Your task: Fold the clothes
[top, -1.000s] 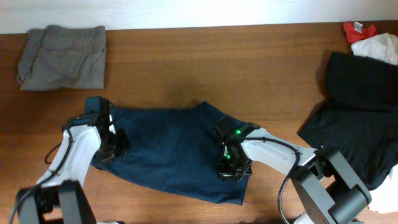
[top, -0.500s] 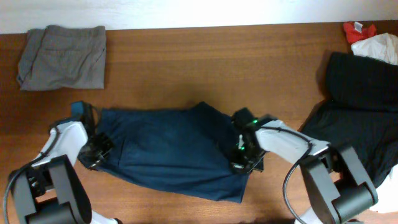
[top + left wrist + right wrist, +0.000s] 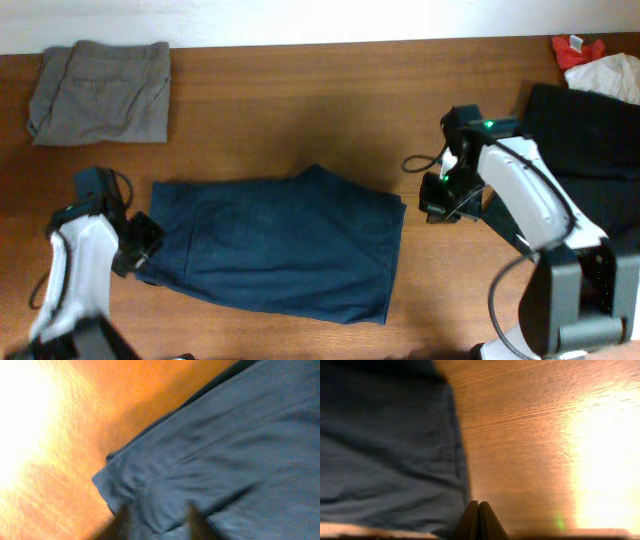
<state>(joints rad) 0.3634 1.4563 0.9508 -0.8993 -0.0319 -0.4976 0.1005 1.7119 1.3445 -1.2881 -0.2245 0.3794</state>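
Lengthwise the clothes [image 3: 275, 245] run left-right; the left pincer [image 3: 140, 252], part-open and holding nothing, hovers over their left end; the right pincer [image 3: 478, 512], shut and empty, stands just off the right edge.

The overhead view is lit evenly and softly; only faint shadows are cast on the table [image 3: 300, 90]. It is sharp except at the lower left and right, where the arms are smeared by motion blur. The left wrist view is blurred throughout and tinted orange, and its upper left is washed out to white by glare. In the right wrist view the right side is overexposed, the clothes [image 3: 385, 445] at left are rendered dim and soft, and a small green glint is seen at lower right.
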